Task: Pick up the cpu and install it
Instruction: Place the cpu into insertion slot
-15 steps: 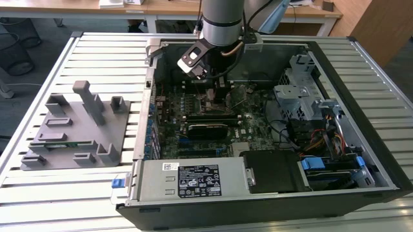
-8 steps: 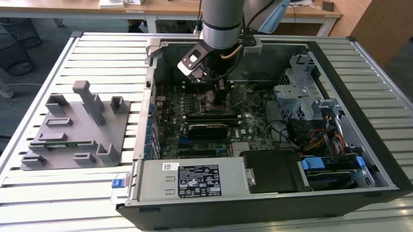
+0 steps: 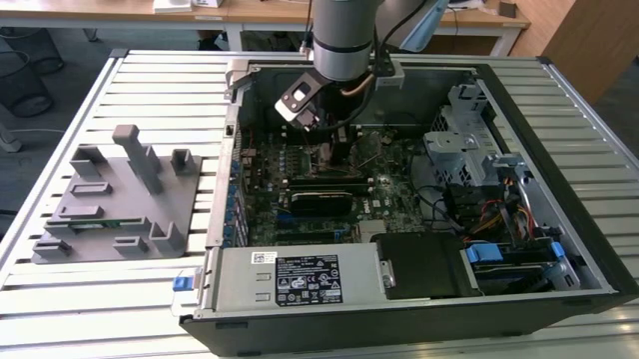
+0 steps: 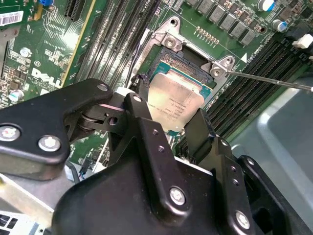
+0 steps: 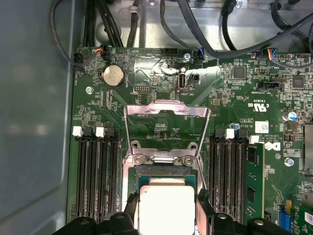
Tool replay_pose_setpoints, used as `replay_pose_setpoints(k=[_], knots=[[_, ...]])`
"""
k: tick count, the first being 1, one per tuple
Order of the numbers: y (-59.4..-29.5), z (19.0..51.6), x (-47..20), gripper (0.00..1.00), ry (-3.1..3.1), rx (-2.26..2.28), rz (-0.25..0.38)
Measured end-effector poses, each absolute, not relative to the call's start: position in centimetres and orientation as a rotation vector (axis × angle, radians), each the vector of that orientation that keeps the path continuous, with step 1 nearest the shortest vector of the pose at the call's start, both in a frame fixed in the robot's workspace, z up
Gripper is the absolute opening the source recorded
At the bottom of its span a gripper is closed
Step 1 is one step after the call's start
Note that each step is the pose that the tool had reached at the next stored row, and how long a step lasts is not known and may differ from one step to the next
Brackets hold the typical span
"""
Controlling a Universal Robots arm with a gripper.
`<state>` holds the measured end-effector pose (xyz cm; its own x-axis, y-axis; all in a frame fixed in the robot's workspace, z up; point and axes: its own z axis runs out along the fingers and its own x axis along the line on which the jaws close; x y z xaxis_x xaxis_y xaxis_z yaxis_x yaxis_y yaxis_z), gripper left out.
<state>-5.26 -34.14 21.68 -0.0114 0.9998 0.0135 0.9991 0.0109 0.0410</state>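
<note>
The cpu (image 4: 176,100) (image 5: 166,208), a flat square chip with a silver-grey top, sits between my black fingers (image 4: 198,129) right over the open socket (image 4: 183,56) (image 5: 166,170) on the green motherboard. My gripper (image 4: 168,105) (image 5: 167,208) is shut on its two opposite edges. The chip looks level with the socket frame, but I cannot tell whether it rests in it or hangs just above. The socket's metal load plate (image 5: 166,111) is swung up, and its thin lever (image 4: 274,81) sticks out to the side. In the exterior view my gripper (image 3: 334,146) reaches down into the open computer case (image 3: 584,224).
Black memory slots (image 5: 95,176) flank the socket on both sides, and a green memory stick (image 5: 254,181) stands in one. A black card stands in a slot on the board. A drive cage (image 3: 459,149) stands at the exterior view's right. A grey parts fixture (image 3: 115,202) sits outside the case.
</note>
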Motion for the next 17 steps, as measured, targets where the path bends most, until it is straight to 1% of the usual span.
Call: replay_pose_setpoints(k=[17], knots=[[-34.1,20.6,-5.3,0.54,2.219,2.196,0.061]])
